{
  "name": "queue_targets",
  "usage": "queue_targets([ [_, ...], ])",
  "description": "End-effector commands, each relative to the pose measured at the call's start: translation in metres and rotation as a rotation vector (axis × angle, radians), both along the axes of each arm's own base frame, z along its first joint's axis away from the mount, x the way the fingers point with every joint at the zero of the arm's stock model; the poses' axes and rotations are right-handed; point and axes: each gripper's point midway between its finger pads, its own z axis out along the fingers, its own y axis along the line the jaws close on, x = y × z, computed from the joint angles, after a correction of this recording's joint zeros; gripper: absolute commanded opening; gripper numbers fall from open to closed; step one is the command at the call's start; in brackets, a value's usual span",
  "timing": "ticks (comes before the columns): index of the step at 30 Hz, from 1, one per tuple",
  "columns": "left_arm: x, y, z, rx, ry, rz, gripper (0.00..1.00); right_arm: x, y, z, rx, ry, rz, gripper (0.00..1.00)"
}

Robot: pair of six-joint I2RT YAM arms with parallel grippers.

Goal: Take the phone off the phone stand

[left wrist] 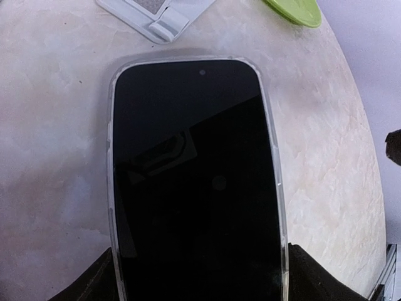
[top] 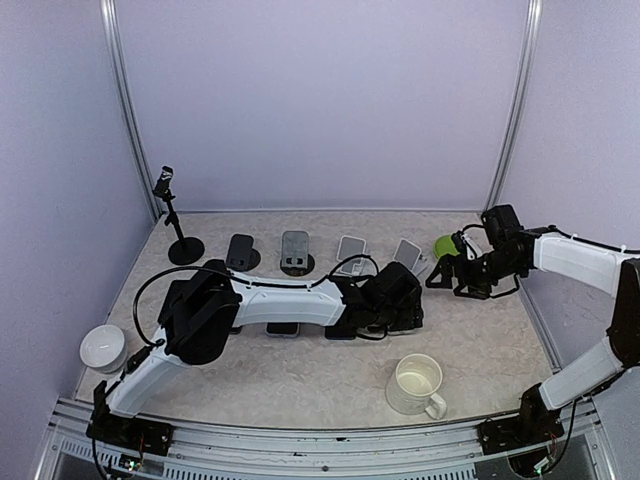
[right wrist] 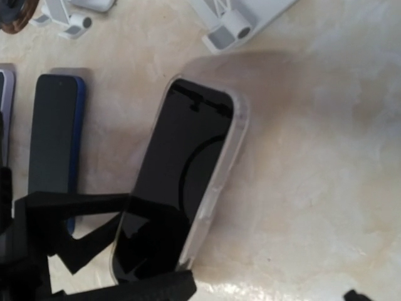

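Observation:
A black phone in a clear case (left wrist: 194,182) is gripped at its lower end by my left gripper (left wrist: 202,279), whose fingers (left wrist: 84,285) press on both long edges. It hangs low over the table, screen up, just in front of an empty white phone stand (left wrist: 160,19). In the top view the left gripper (top: 398,305) covers the phone, near that stand (top: 405,255). The right wrist view shows the phone (right wrist: 182,182) with the stand (right wrist: 238,22) beyond it. My right gripper (top: 442,278) hovers open and empty to the phone's right; one fingertip (right wrist: 352,295) shows.
Three more stands (top: 240,250), (top: 295,250), (top: 350,255) line the back. Two phones lie flat on the table (right wrist: 55,138), (top: 285,328). There is a green dish (top: 445,245), a white mug (top: 415,385), a white round object (top: 103,348) and a small tripod (top: 175,225).

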Motion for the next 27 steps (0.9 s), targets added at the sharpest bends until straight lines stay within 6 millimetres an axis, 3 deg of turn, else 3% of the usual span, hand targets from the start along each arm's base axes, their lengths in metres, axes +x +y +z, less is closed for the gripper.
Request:
queue_targets([
  [1,-0.001,-0.010,-0.004,-0.041,0.043,0.024,0.74,0.001,-0.003,-0.011,0.014,0.032,-0.014,1.00],
  [3,-0.002,-0.014,-0.002,-0.054,0.045,0.016,0.79,0.001,-0.003,-0.014,0.015,0.041,-0.015,1.00],
  [7,-0.006,-0.027,0.011,-0.078,0.022,-0.022,0.99,0.005,-0.004,-0.020,0.017,0.053,-0.020,1.00],
  [11,-0.007,-0.024,0.020,-0.082,0.015,-0.019,0.99,0.010,-0.006,-0.025,0.011,0.056,-0.026,1.00],
  [16,0.001,-0.017,0.059,-0.111,-0.079,-0.013,0.99,0.016,-0.004,-0.033,0.018,0.069,-0.020,0.96],
  [19,0.010,-0.005,0.084,-0.104,-0.135,-0.012,0.99,0.024,-0.001,-0.025,0.037,0.039,-0.013,0.92],
  [23,0.028,0.025,0.111,-0.111,-0.173,0.027,0.99,0.039,-0.002,-0.007,0.045,-0.038,-0.046,0.91],
  [27,0.039,0.051,0.137,-0.130,-0.210,0.069,0.99,0.052,-0.001,-0.010,0.044,-0.030,-0.080,0.86],
])
